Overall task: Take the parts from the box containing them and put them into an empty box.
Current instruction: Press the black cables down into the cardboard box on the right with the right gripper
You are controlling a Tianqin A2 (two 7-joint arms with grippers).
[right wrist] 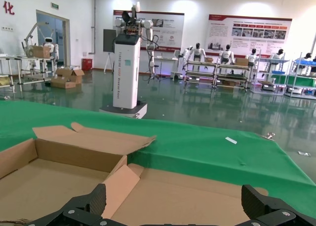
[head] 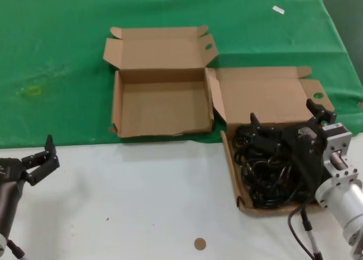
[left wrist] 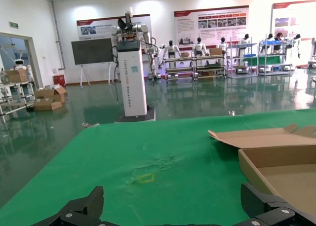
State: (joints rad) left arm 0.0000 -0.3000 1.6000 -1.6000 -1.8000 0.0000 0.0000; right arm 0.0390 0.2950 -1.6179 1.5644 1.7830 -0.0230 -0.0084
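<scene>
two boxes (head: 161,78) (head: 266,95), two tools (head: 42,158) (head: 286,124)

The right hand (head: 286,126) covers much of the parts (head: 266,175). The left arm (head: 8,197) is cut off by the head view's edge.

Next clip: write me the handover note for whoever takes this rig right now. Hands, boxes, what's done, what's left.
Right hand: open, over the box containing the parts at the right near edge of the green cloth; not seen gripping anything.
Left hand: open, idle over the white table at the near left.
Parts: a black tangled pile, all in that right-hand box.
Empty box: lid open, beside it on the left, on the cloth, nothing inside.
Done: no part transferred.
Left: grasp parts from the pile, carry them left and put them in the empty box, repeating until the right-hand box is cleared.
</scene>
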